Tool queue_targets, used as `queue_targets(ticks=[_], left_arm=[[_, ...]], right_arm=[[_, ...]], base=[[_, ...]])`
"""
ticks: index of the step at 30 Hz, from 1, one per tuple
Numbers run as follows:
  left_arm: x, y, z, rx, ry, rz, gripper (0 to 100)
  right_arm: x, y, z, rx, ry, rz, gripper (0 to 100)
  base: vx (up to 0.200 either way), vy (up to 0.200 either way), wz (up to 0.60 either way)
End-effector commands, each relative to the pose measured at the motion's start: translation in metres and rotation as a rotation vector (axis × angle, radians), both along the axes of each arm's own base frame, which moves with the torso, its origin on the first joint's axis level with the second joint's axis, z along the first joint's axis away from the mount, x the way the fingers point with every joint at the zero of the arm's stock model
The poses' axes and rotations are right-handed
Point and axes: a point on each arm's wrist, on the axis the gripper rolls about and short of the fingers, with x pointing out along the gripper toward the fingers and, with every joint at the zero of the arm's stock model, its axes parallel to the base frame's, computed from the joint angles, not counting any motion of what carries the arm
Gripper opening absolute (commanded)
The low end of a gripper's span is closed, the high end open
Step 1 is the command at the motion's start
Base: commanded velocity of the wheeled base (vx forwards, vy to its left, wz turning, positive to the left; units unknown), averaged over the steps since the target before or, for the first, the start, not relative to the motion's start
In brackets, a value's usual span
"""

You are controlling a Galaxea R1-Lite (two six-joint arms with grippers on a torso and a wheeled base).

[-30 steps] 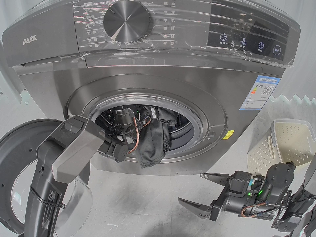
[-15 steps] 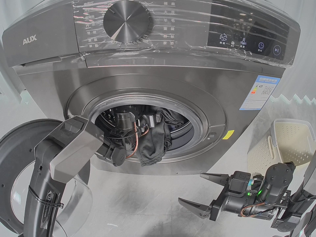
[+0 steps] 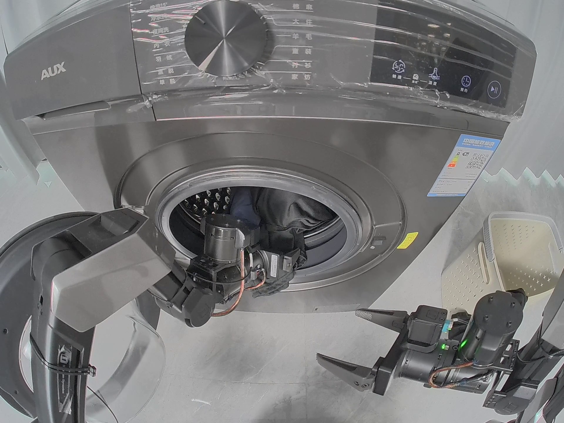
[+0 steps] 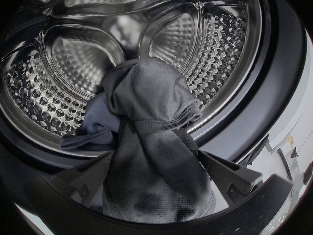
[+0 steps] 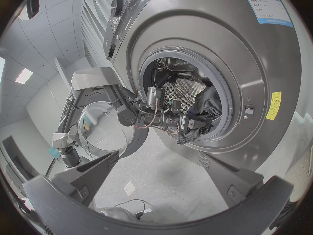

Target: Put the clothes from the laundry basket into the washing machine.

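The washing machine (image 3: 264, 142) stands in front of me with its round door swung open. A dark grey garment (image 3: 288, 212) lies in the drum (image 4: 81, 56), and one end hangs over the lower rim of the opening. My left gripper (image 3: 282, 268) is at that rim, open, with the dark grey garment (image 4: 153, 115) lying between its spread fingers (image 4: 228, 180). A blue-grey cloth (image 4: 94, 121) sits behind it in the drum. My right gripper (image 3: 339, 336) hangs open and holds nothing, low over the floor beside the cream laundry basket (image 3: 517, 254).
The open door (image 3: 23, 277) with its glass bowl (image 5: 104, 131) stands out at the lower left, close to my left arm. The basket stands on the floor at the right of the machine. Bare grey floor (image 3: 264, 353) lies between the machine and my right gripper.
My left gripper has drawn back and down from inside the drum to the opening's lower rim. About as much of the dark garment hangs outside as before. The right arm has kept still.
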Motion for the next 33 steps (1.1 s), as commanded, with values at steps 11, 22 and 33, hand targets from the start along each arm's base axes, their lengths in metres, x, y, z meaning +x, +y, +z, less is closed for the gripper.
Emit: queue_targets(ticks=[11,22,33], left_arm=[[0.02,-0.006,0.008,-0.04,-0.076,0.013,0],[0.086,0.0,0.036,-0.219,-0.351,0.197,0],[0.118,0.008,0.041,-0.271,-0.463,0.288,0]], right_arm=[[-0.001,0.004,0.003,0.013,-0.011,0.014,100],[0.0,0.004,0.001,0.009,-0.006,0.013,100],[0.002,0.005,0.0,0.005,-0.004,0.009,100]], base=[[0.0,0.0,0.0],[0.0,0.0,0.0],[0.0,0.0,0.0]])
